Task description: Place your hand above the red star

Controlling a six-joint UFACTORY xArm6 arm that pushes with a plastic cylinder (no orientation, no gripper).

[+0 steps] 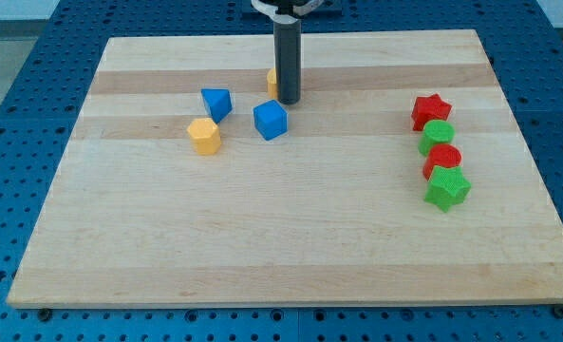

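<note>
- While the wooden board (pixel 290 237) fills most of the camera view, my tip (pixel 289 101) stands on its far part, a little left of the middle.
- No jaws exist on this arm: it ends in a straight dark rod (pixel 288 57), so nothing is clamped or held.
- Just behind the rod on its left side, an orange block (pixel 272 82) peeks out; the rod hides most of it, its shape cannot be made out, and whether the tip touches it cannot be told.
- Close to the tip, on its near-left side, sits the blue cube (pixel 271 120); they look apart, though only narrowly.
- Farther left lies a second blue block (pixel 216 103), wedge-like in shape.
- Beside it, nearer and to the left, is a yellow block (pixel 204 136) of hexagonal look.
- At the right side of the board, well apart from the tip, stands the red star (pixel 431 111).
- Touching it on the near side is a green round block (pixel 437 138).
- Next in that row comes a red round block (pixel 442 160).
- Nearest of the row is the green star (pixel 447 187).
- Around the board spreads a blue perforated table (pixel 34 57).
</note>
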